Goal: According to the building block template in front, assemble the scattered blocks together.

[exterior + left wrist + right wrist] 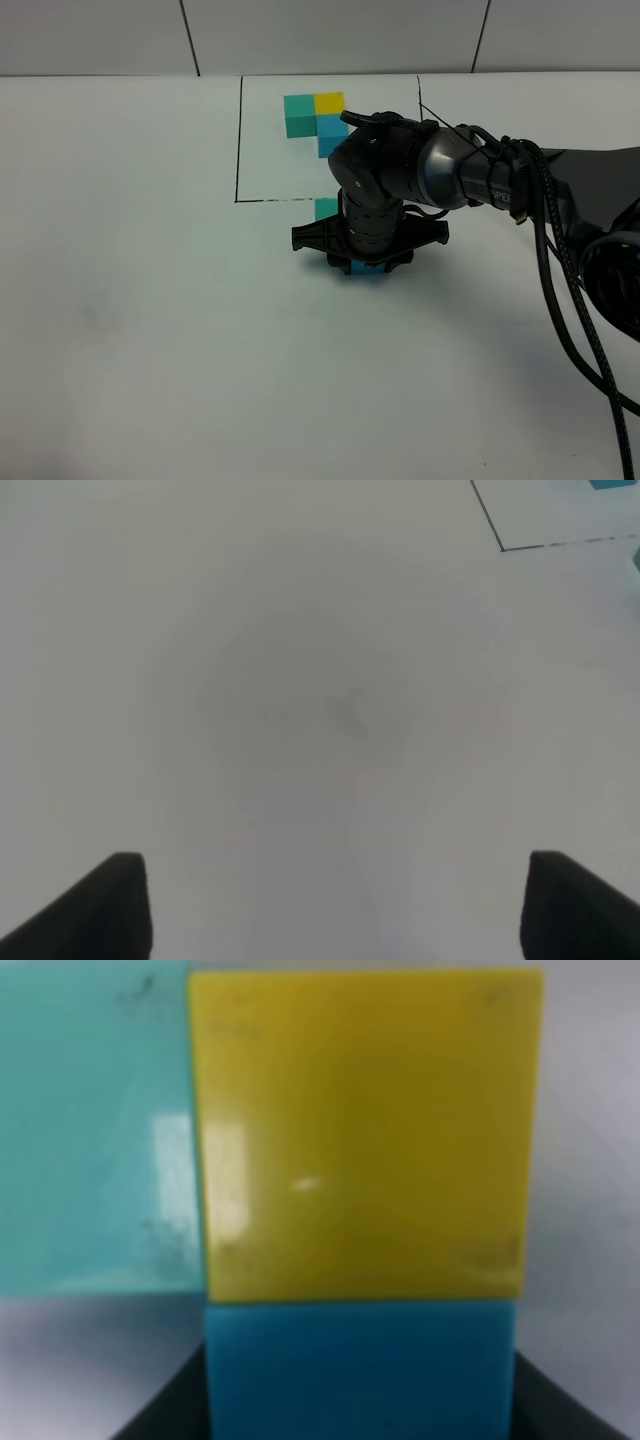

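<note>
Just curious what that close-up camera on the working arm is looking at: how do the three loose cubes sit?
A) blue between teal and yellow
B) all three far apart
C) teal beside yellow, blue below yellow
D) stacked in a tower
C: the teal cube touches the yellow, with the blue against the yellow's lower edge.

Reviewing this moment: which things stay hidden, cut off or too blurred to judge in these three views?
- Scattered blocks, exterior high: the right tool covers them; only a teal block and a blue sliver show.
- Right wrist: the teal, yellow and blue blocks are blurred, teal and blue cut off by the edges, tool fingers barely visible.
- Left wrist: only the left tool's fingertips on bare table; template cut off.
</note>
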Available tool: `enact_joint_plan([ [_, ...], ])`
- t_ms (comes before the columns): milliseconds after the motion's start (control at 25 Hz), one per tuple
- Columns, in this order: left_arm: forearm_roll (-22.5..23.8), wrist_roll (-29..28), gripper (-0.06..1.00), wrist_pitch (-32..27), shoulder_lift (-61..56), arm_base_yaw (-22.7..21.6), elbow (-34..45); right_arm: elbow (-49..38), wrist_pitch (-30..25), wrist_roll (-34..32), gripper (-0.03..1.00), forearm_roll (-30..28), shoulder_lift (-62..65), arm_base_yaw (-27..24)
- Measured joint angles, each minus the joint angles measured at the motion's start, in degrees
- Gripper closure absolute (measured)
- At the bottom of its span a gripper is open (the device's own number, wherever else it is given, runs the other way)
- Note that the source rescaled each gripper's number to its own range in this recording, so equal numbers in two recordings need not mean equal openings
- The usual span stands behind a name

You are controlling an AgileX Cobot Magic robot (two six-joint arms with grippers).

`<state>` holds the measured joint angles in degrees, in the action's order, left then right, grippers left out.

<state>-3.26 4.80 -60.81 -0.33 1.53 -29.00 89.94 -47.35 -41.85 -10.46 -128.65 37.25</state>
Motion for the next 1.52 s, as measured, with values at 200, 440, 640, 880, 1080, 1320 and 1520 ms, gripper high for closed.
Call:
enact_joint_plan([
  [200,0.0,0.0,0.12,0.0,0.0,0.0,0.0,0.0,0.0,0.9,0.96,0.0,0.0,0.0],
  [440,0.0,0.0,0.12,0.0,0.0,0.0,0.0,0.0,0.0,1.4,0.88,-0.1,0.0,0.0],
  [640,0.0,0.0,0.12,0.0,0.0,0.0,0.0,0.0,-1.0,1.3,0.54,-0.3,0.6,-0.5],
  [880,0.0,0.0,0.12,0.0,0.0,0.0,0.0,-0.5,-1.8,2.4,0.26,-0.2,3.4,-0.5],
  [1080,0.0,0.0,0.12,0.0,0.0,0.0,0.0,-0.5,-3.4,5.4,0.17,0.0,7.9,-1.1],
  [1320,0.0,0.0,0.12,0.0,0.0,0.0,0.0,-2.6,-4.2,12.9,0.16,2.3,12.5,-9.0],
  [1520,0.0,0.0,0.12,0.0,0.0,0.0,0.0,-8.8,-2.0,19.4,0.16,3.0,14.9,-16.0],
])
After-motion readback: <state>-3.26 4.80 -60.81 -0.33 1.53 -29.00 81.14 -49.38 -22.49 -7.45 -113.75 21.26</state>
